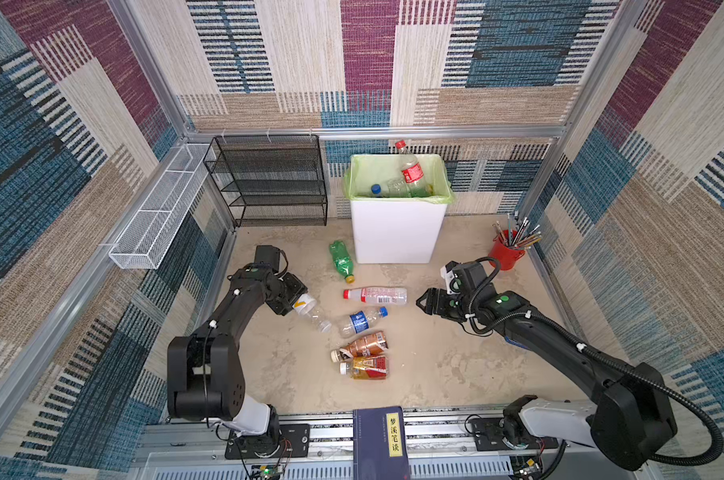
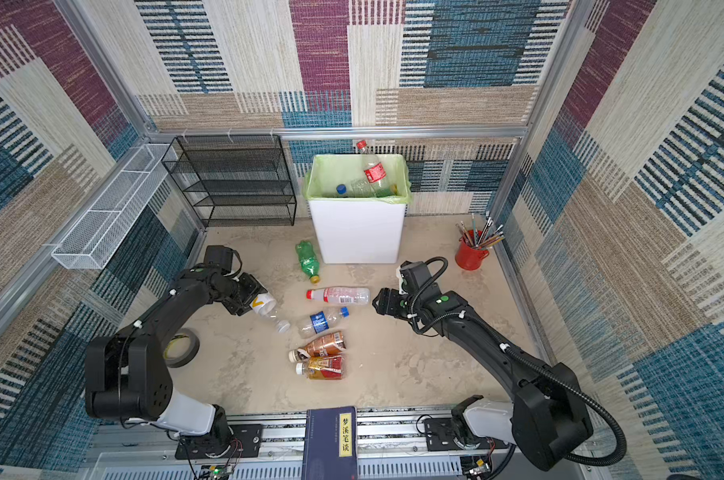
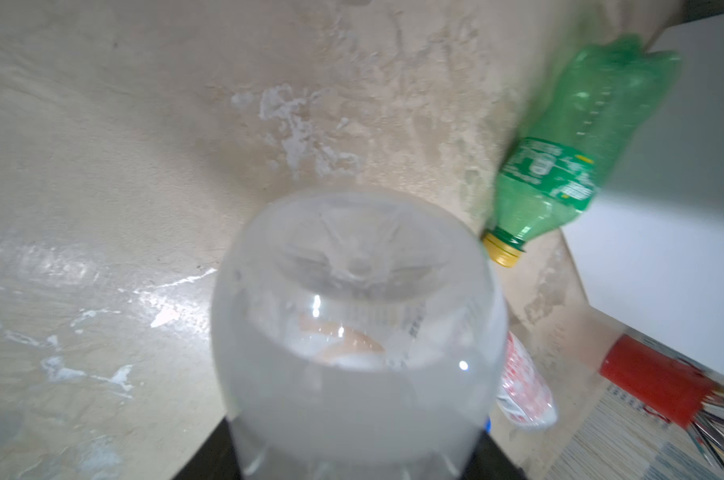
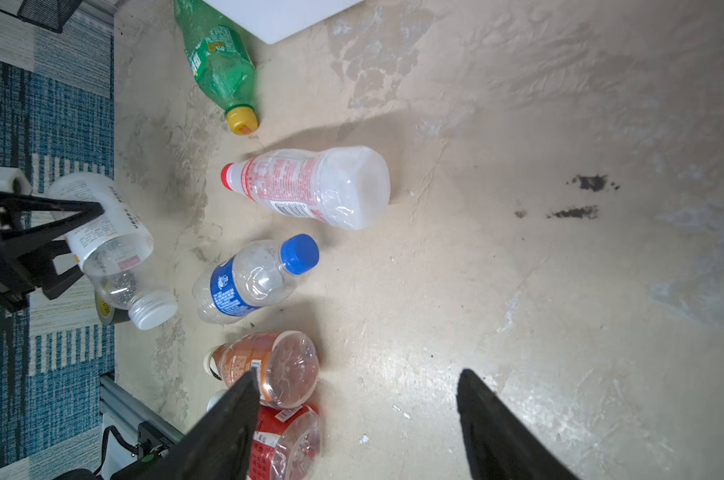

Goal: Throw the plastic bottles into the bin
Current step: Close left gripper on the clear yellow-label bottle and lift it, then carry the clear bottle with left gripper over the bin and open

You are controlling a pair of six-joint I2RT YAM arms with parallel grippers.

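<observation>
My left jaws grasp the clear white-capped plastic bottle (image 1: 316, 316), right jaws released; next I should lift it over the tall white bin (image 1: 397, 232).

The bin (image 1: 397, 232), white with a light green bag over its rim, stands at the back of the bench (image 1: 455, 365) holding several bottles; a red-labelled bottle (image 1: 411, 168) pokes up past the rim. A clear white-capped bottle (image 1: 313, 313) tilts cap-down, gripped near its base by the left end effector (image 1: 298, 306). Five lie on their sides: the green bottle (image 1: 341, 259), red-capped bottle (image 1: 376, 295), blue-labelled bottle (image 1: 360, 322) and two amber bottles (image 1: 362, 345) touching each other.
</observation>
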